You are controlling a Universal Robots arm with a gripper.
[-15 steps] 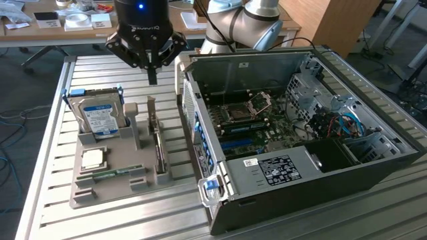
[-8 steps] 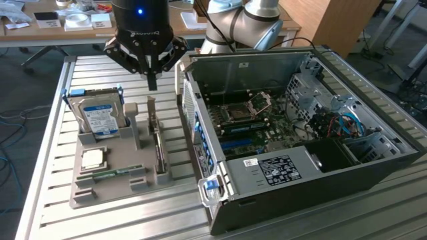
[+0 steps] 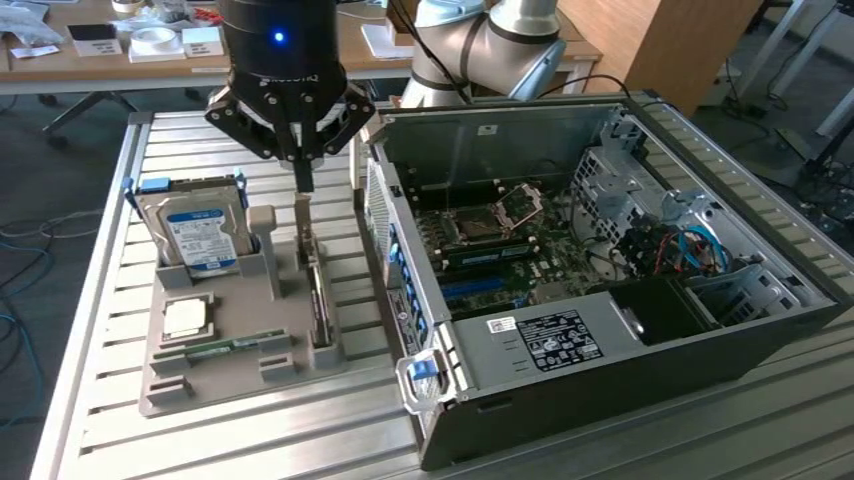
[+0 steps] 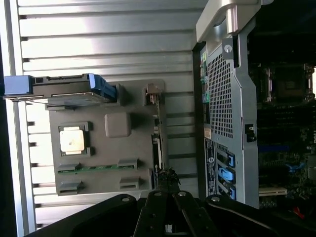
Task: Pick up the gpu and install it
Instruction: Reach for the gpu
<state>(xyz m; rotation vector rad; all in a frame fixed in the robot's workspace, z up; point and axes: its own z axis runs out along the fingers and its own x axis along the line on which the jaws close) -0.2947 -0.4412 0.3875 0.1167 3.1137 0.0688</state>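
The gpu (image 3: 318, 290) stands on its edge in a slot of the grey holder (image 3: 227, 372), a thin card with its pale bracket end uppermost. My gripper (image 3: 304, 180) hangs straight above the card, away from that upper end, with its dark fingers shut together; I cannot tell whether the tips touch the card. In the wrist view the gpu (image 4: 157, 143) runs as a narrow strip along the holder (image 4: 133, 163), and the gripper (image 4: 168, 175) meets at its near end. The open computer case (image 3: 601, 290) lies just beside the holder, on the exterior view's right, its motherboard (image 3: 507, 250) exposed.
The holder also carries a silver hard drive (image 3: 200, 235) with a blue-white label, a square processor (image 3: 187, 317) and a green memory stick (image 3: 234, 345). The case's perforated rear wall (image 4: 222, 98) stands close to the gpu. Everything rests on a slatted metal table (image 3: 107, 300).
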